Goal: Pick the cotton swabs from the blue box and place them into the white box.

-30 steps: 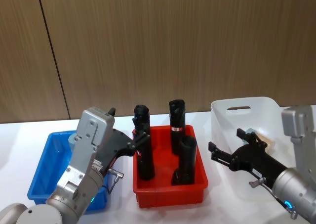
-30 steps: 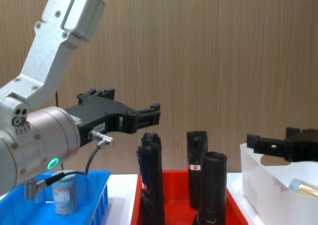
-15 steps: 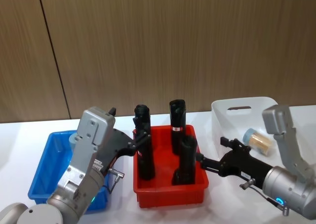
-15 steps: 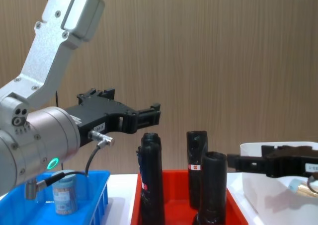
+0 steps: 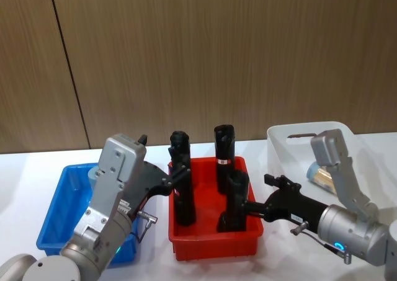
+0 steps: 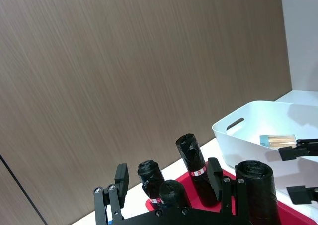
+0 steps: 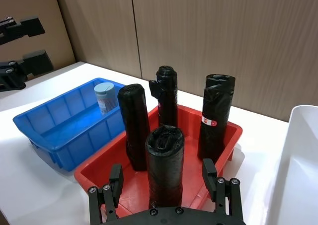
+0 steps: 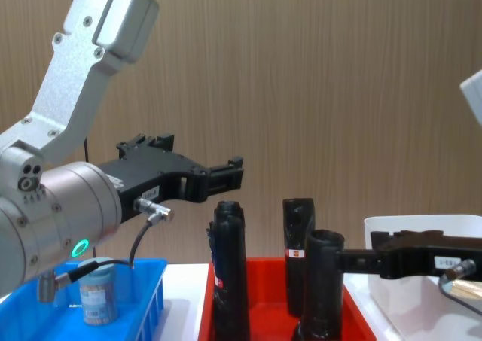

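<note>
One jar of cotton swabs (image 7: 105, 97) stands upright at the far end of the blue box (image 7: 54, 130), and it shows again (image 8: 98, 292) in the chest view. Another jar of cotton swabs (image 5: 322, 177) lies on its side inside the white box (image 5: 298, 135). My left gripper (image 5: 175, 175) is open and empty, held high between the blue box (image 5: 56, 213) and the red tray. My right gripper (image 5: 258, 194) is open and empty, reaching left over the red tray's right side, with a black tube (image 7: 164, 160) just ahead of its fingers.
A red tray (image 5: 214, 244) with several upright black tubes (image 5: 180, 182) stands between the two boxes. A wood-panel wall rises behind the white table. Bare tabletop (image 7: 30, 185) lies in front of the blue box.
My right gripper has swung left from over the white box to above the red tray, uncovering the jar lying in the white box. The left arm has not moved.
</note>
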